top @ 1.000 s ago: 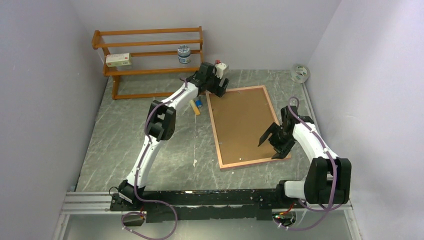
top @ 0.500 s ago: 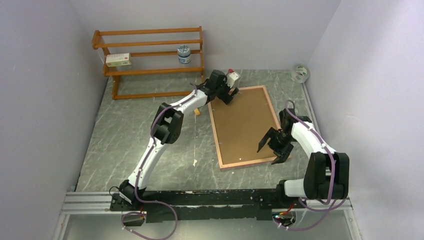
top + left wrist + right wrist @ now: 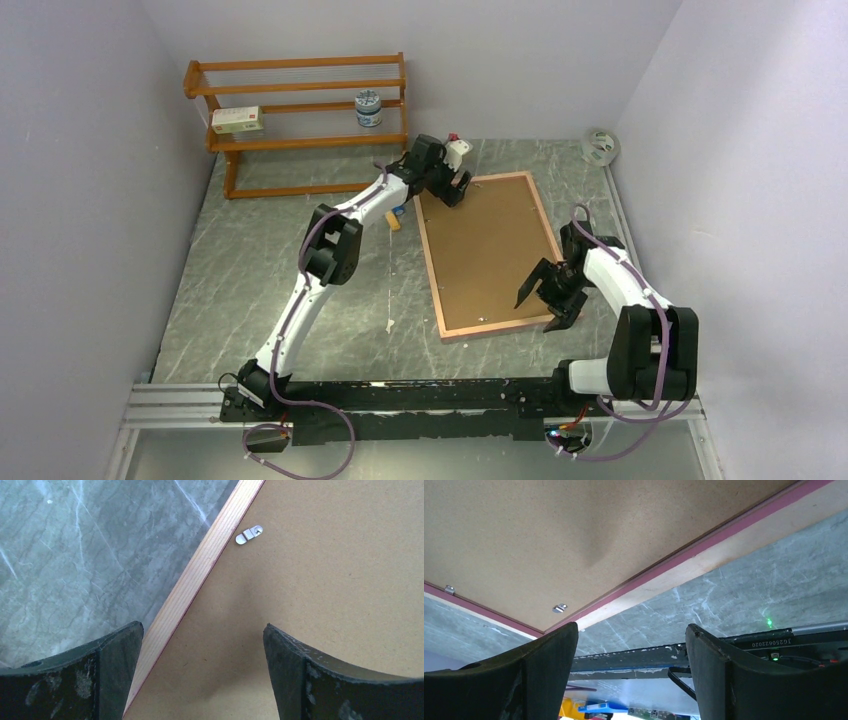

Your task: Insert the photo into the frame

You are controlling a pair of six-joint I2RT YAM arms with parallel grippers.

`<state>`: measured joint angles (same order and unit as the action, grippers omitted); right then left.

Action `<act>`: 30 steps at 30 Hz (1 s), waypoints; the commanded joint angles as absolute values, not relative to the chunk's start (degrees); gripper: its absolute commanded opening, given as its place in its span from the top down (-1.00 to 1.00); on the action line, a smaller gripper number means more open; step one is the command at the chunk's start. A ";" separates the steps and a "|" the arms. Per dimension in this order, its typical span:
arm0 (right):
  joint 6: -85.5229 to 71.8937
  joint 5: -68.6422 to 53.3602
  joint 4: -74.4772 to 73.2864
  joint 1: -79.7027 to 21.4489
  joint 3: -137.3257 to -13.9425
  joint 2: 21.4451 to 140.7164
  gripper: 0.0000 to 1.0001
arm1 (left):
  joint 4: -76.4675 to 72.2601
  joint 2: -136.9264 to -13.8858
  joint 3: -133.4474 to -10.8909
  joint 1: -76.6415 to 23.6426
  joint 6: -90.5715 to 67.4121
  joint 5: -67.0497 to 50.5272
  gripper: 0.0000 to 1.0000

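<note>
Grippers poised over back-up frame, photo out of sight

Two robot arms are hovering at opposite corners of the frame (image 3: 430, 265), which is lying back-up on the marbled table (image 3: 280, 260). Its hardboard backing (image 3: 490, 250) is sitting inside the pink-edged border. The left gripper (image 3: 453, 189) is hanging over the far left corner, jaws spread wide and gripping nothing. It is straddling the wooden rail, not far from a small metal turn clip (image 3: 249, 534) resting on the board. The right gripper (image 3: 542, 303) is hovering at the near right corner, jaws likewise wide and empty.

On this evidence the arms are getting set to grip the frame and shift it. The next move is calling for the left jaws to close on the wooden rail.

The photo is showing in no view. Whether it is already lying beneath the backing cannot be told.
</note>
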<state>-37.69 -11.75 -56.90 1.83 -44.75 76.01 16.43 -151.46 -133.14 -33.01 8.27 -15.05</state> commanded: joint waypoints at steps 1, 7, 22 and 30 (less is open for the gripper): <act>-36.43 -12.72 -52.81 3.25 -43.51 75.10 -0.65 | 27.09 -150.38 -130.77 -33.84 3.09 -22.78 -0.82; -38.26 -12.96 -45.37 5.13 -40.72 74.05 -0.63 | 28.88 -148.28 -126.57 -33.74 0.36 -27.28 -0.70; -40.19 -8.93 -31.20 14.28 -43.44 74.93 -0.59 | 29.68 -137.80 -109.83 -34.01 -3.57 -29.20 -0.48; -40.96 -10.12 -30.63 15.23 -47.88 73.92 -0.57 | 30.96 -133.60 -104.09 -34.10 -4.96 -24.54 -0.45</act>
<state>-40.29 -10.52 -32.88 15.03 -44.73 75.90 22.31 -134.45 -106.89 -32.91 -2.28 -25.52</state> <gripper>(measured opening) 0.792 0.729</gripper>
